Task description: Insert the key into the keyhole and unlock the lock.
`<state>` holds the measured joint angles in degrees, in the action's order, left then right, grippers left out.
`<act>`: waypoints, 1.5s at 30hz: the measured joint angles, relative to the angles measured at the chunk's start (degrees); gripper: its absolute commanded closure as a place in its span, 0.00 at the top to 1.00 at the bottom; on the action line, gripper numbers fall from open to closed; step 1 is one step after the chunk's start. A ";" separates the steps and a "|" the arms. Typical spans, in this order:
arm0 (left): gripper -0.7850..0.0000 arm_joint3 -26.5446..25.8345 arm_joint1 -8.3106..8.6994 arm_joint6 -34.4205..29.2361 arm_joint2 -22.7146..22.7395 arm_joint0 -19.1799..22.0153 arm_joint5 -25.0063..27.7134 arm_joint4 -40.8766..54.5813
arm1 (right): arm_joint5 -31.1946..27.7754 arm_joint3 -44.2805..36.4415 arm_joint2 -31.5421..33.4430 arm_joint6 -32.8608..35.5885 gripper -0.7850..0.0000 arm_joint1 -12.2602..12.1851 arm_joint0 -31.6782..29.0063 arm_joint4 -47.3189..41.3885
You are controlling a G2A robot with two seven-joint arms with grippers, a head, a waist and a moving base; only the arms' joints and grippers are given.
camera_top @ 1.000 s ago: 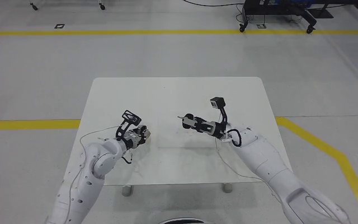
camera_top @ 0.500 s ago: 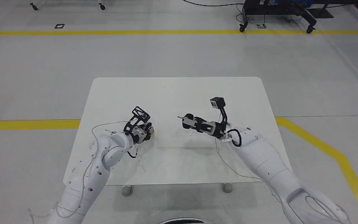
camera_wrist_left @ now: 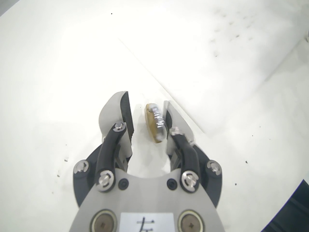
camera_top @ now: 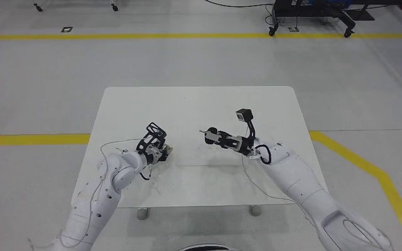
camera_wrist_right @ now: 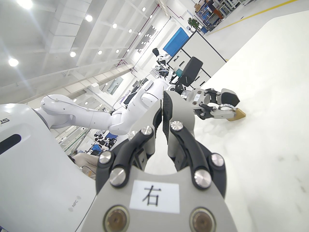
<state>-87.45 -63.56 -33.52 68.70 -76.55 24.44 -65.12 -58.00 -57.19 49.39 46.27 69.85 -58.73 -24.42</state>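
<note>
On my feed, the left gripper [camera_wrist_left: 144,105] carries a white sticker [camera_wrist_left: 146,222] on its grey metal base. It bears one black character, cut off by the frame edge. The right gripper [camera_wrist_right: 163,102] has a matching white label [camera_wrist_right: 154,198], its single character whole. Print on the brass padlock [camera_wrist_left: 154,121] is too blurred for me.

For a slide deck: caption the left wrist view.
Open left end effector straddling a brass padlock on the white table.
</note>
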 measured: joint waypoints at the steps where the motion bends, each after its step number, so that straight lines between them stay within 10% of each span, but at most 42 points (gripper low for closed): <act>1: 0.32 -0.27 0.06 -0.05 0.21 -0.20 0.08 0.18 | 0.00 0.00 0.00 0.00 0.00 0.00 0.00 0.00; 5: 0.00 -1.25 0.27 -0.38 0.95 -0.80 0.18 0.42 | 0.00 0.00 0.00 0.00 0.00 0.00 0.00 0.00; 34: 0.00 -5.28 1.27 0.95 4.58 -3.26 -0.10 2.21 | 0.00 0.00 0.00 0.00 0.00 0.00 0.00 0.00; 45: 0.00 1.22 -0.45 -3.36 -1.74 5.63 13.02 33.60 | 0.00 0.00 0.00 0.00 0.00 0.00 0.00 0.00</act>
<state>-86.23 -64.01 -36.88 66.95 -70.91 37.46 -31.52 -58.00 -57.19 49.39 46.27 69.85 -58.73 -24.42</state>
